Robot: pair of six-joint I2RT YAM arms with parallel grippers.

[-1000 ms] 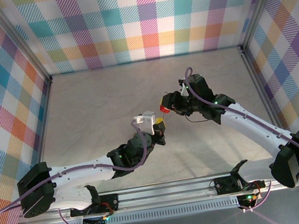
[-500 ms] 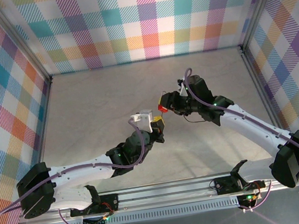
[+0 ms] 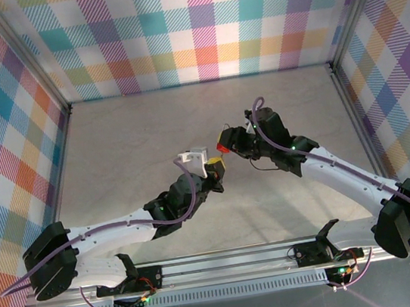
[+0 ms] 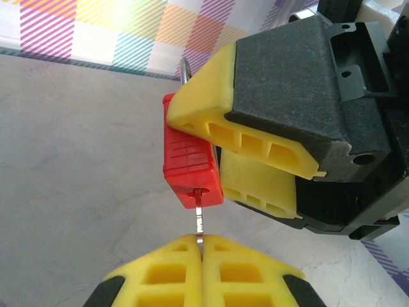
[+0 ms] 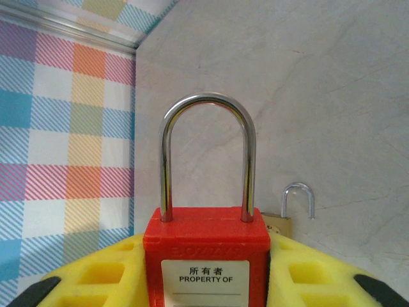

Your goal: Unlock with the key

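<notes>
Red plastic padlock (image 4: 188, 160), steel shackle (image 5: 206, 147) seated at both legs, so locked. Located at the centre of the top view, held off the grey surface (image 3: 127, 141).

Key (image 4: 199, 224): thin metal blade entering the keyway on the lock's underside, with part of the blade bare between the lock and the yellow pads at the bottom of the left wrist view.

Jaws: left jaws closed on the key head. Right jaws clamped on the padlock body from both sides.

Risks, as judged:
- The key looks only partly seated, so turning now may jam or bend the blade.
- The grip on the key head is small, so torque could make it slip between the pads.
- The lock body may twist in the right jaws if the turn is off-axis.

Pose: left arm (image 3: 124, 230) reaches from lower left up to the centre. Right arm (image 3: 345, 172) comes in from lower right, its wrist pointing left at the meeting point.

Also present: small brass padlock (image 5: 281, 225), shackle open, on the surface.
</notes>
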